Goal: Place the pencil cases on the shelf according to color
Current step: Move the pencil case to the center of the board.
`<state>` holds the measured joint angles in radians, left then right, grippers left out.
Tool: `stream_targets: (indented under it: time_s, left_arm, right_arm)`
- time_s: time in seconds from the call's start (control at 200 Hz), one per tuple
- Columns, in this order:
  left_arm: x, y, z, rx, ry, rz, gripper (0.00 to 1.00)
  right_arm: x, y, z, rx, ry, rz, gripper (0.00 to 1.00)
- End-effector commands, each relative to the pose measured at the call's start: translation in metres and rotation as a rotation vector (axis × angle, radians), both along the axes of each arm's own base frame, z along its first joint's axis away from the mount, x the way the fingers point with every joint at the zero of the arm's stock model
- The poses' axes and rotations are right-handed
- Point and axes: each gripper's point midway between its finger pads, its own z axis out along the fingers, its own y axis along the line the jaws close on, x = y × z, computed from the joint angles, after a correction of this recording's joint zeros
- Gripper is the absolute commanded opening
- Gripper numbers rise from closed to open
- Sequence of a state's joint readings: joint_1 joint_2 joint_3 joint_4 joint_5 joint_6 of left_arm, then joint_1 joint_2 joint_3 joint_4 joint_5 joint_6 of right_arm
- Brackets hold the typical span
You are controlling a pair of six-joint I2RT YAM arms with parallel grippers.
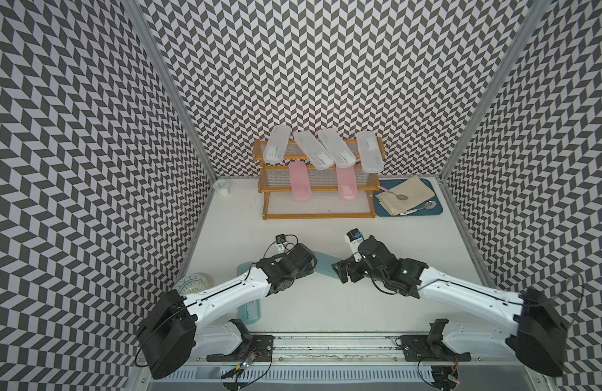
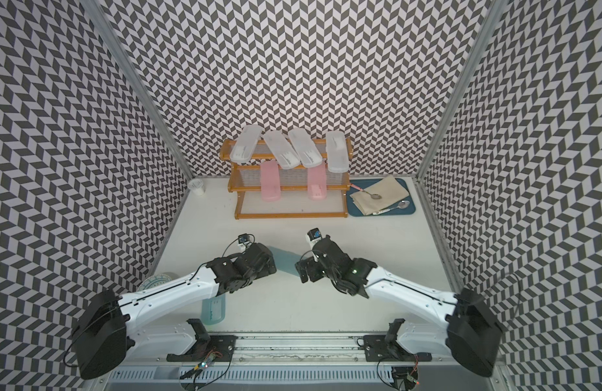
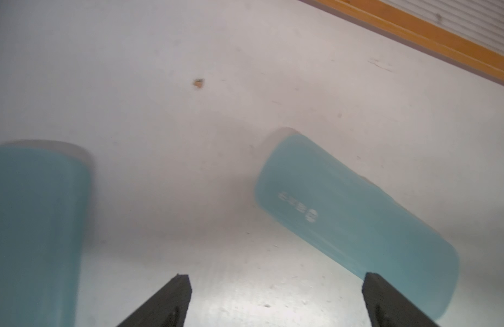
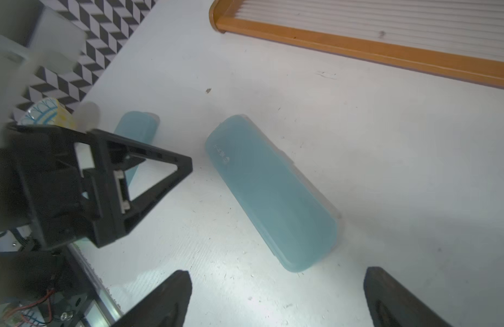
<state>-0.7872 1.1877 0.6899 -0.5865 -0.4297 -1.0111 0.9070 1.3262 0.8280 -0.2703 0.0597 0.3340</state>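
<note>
Inspecting, we find left claw (image 3: 273, 280) and right claw (image 4: 276, 277) spread empty, flanking a teal case (image 1: 325, 265), six o'clock from the shelf (image 1: 316, 215).

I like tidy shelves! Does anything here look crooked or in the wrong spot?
Yes. On the shelf, the two middle white cases lie slanted across the top level and stick out over its front edge. The blue cases lie on the table, not on the shelf.

The teal pencil case (image 4: 270, 192) is smooth translucent plastic; the shelf (image 4: 387, 55) has a satin wooden frame.
</note>
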Motion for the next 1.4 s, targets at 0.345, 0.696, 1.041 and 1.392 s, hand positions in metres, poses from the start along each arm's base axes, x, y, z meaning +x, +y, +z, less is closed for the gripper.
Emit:
stream_targets:
  time_s: [0.345, 0.696, 1.041, 1.392]
  left_arm:
    - [-0.004, 0.09, -0.031, -0.123, 0.022, 0.24, 1.0]
    - [-0.008, 0.101, -0.052, -0.156, 0.067, 0.292, 1.0]
    - [-0.012, 0.079, -0.064, -0.093, 0.141, 0.213, 1.0]
    - [-0.002, 0.046, -0.044, -0.108, 0.089, 0.181, 1.0]
  right_arm:
    - [0.054, 0.086, -0.032, -0.136, -0.075, 0.227, 1.0]
    - [0.041, 0.096, -0.082, -0.149, 0.01, 0.243, 1.0]
    - [0.035, 0.06, -0.117, -0.215, 0.034, 0.117, 1.0]
    - [0.025, -0.007, -0.132, -0.261, 0.054, -0.098, 1.0]
